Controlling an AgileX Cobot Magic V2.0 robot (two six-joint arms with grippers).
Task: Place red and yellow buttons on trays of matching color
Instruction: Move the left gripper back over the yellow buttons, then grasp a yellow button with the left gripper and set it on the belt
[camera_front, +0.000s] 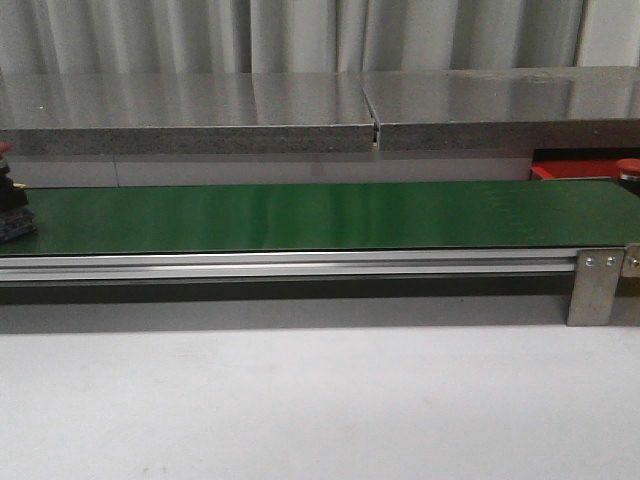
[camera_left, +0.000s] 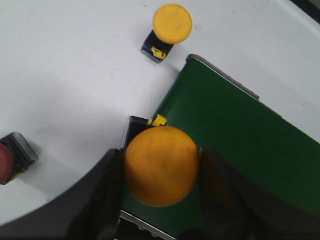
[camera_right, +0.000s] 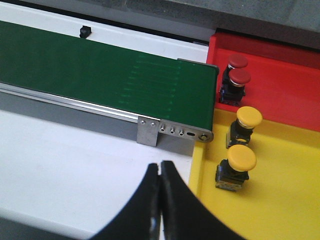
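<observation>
Left wrist view: your left hand (camera_left: 161, 200) grips a yellow button (camera_left: 161, 166), light, rigid, slippery-domed; hold its dark base. Right hand (camera_right: 160, 172) is closed, empty.

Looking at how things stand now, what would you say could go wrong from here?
The left pincer straddles a yellow button at the green belt's end; set on that edge, it might tip or slide off. In the yellow tray, two buttons stand close to the red tray, so another could knock them.
</observation>
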